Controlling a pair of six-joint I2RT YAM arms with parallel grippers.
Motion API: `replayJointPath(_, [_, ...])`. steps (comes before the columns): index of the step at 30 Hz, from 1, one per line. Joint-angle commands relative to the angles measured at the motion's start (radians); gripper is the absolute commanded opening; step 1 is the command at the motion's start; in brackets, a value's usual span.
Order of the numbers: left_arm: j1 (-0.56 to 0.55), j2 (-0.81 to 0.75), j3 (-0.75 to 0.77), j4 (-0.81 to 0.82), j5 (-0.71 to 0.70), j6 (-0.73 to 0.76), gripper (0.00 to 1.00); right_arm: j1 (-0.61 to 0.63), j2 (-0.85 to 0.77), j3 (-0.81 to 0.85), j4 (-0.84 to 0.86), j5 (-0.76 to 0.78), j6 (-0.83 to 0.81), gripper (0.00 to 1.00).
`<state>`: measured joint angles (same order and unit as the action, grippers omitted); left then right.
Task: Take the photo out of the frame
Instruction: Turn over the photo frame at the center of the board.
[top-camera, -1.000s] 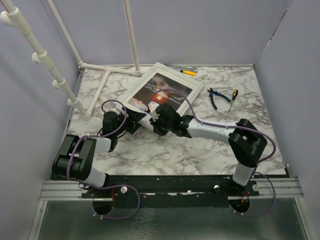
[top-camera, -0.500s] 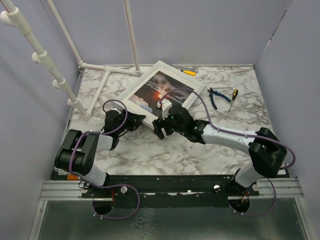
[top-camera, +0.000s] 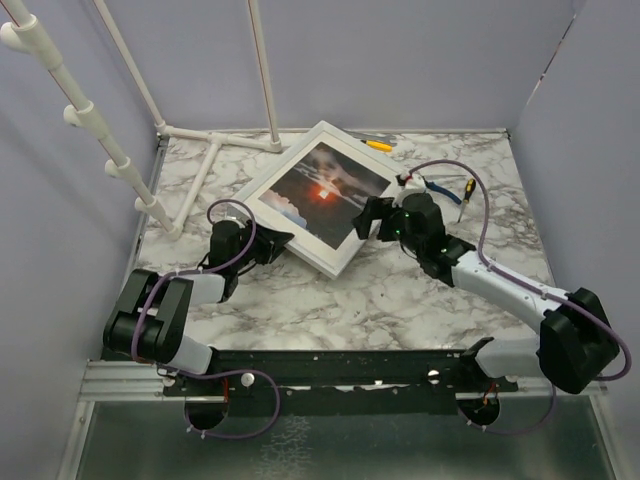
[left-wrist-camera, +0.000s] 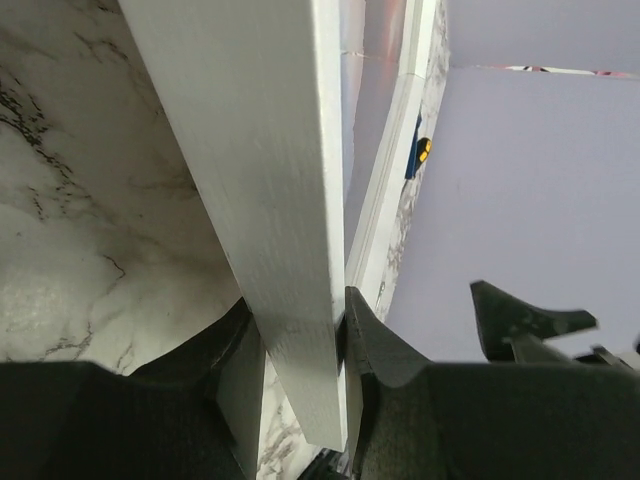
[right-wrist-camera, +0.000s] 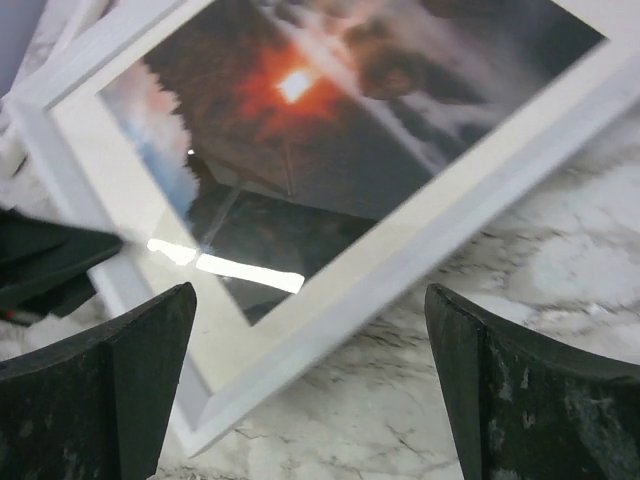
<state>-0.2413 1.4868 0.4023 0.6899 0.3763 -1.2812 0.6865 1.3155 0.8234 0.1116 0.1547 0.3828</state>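
My left gripper (top-camera: 272, 244) is closed down narrow on the frame (top-camera: 338, 257), gripping the middle of the lower-left edge in the overhead view. In the left wrist view the frame's white edge runs up between my fingers (left-wrist-camera: 385, 360), and both press against its faces. My right gripper (top-camera: 367, 218) stands spread wide (nothing between its tips but air). It hangs just right of the frame's lower-right edge, over the marble tabletop (top-camera: 330, 300), touching nothing. The photo (top-camera: 322, 188) sits inside the frame with its sunset side up, near the centre of the overhead view, and glare streaks across its lower left in the right wrist view.
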Motion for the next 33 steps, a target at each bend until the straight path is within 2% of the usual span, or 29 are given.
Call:
replayJointPath(1, [-0.019, -0.092, 0.041, 0.018, 0.010, 0.114, 0.02, -0.162, -0.055, -0.111, 0.016, -0.179, 0.253, 1.00])
replayJointPath(6, [-0.035, -0.122, 0.040, -0.004, 0.004, 0.103, 0.02, -0.306, -0.045, -0.220, 0.150, -0.361, 0.445, 1.00])
replayJointPath(10, [-0.049, -0.143, 0.033, -0.007, -0.001, 0.090, 0.02, -0.360, -0.004, -0.311, 0.327, -0.475, 0.571, 1.00])
replayJointPath(20, [-0.064, -0.191, 0.012, -0.014, -0.004, 0.048, 0.02, -0.365, 0.152, -0.398, 0.637, -0.575, 0.745, 0.99])
replayJointPath(27, [-0.071, -0.203, 0.002, -0.016, -0.007, 0.024, 0.03, -0.365, 0.263, -0.402, 0.734, -0.587, 0.785, 0.91])
replayJointPath(33, [-0.077, -0.215, -0.003, -0.017, -0.006, 0.013, 0.04, -0.364, 0.317, -0.393, 0.799, -0.616, 0.805, 0.80])
